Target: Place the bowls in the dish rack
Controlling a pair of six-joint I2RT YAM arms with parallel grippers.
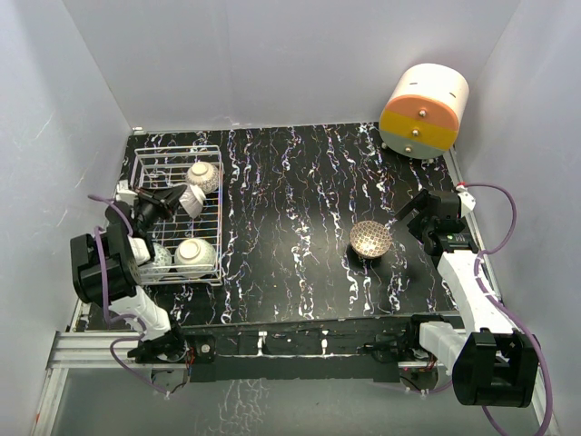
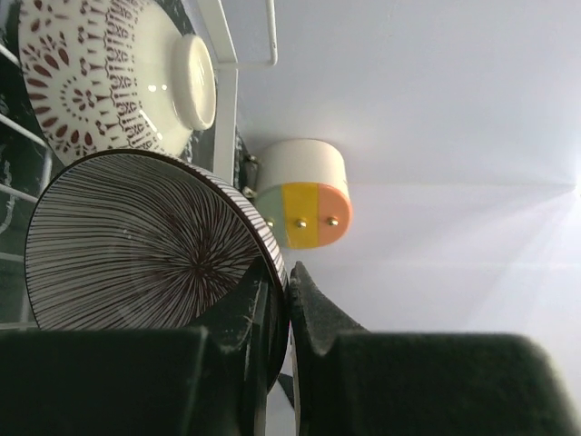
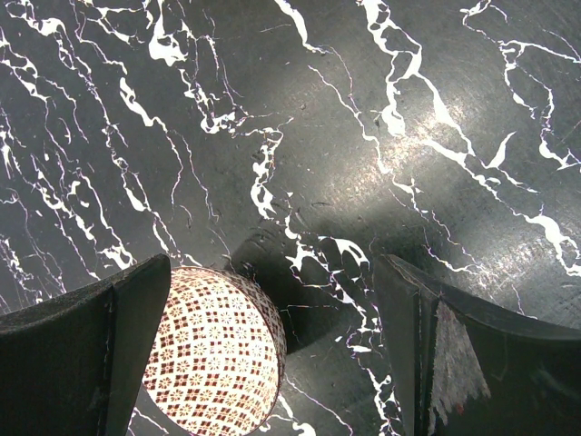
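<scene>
The white wire dish rack (image 1: 145,162) stands at the table's left. It holds one bowl at the back (image 1: 204,174) and two at the front (image 1: 194,256) (image 1: 159,257). My left gripper (image 1: 172,202) is over the rack, shut on the rim of a striped bowl (image 1: 190,201) held on edge. In the left wrist view the gripper (image 2: 289,272) pinches that bowl (image 2: 136,245), with the back bowl (image 2: 118,77) just beyond. A lattice bowl (image 1: 370,239) sits upright on the table. My right gripper (image 1: 405,222) is open just right of it. In the right wrist view the gripper (image 3: 272,309) hangs above it, and the bowl (image 3: 213,354) sits by the left finger (image 3: 136,327).
A large cream, orange and yellow cylinder (image 1: 423,111) stands at the back right corner, also in the left wrist view (image 2: 304,204). White walls close in the black marbled table (image 1: 290,200) on three sides. A rack wire (image 2: 227,54) runs past the back bowl.
</scene>
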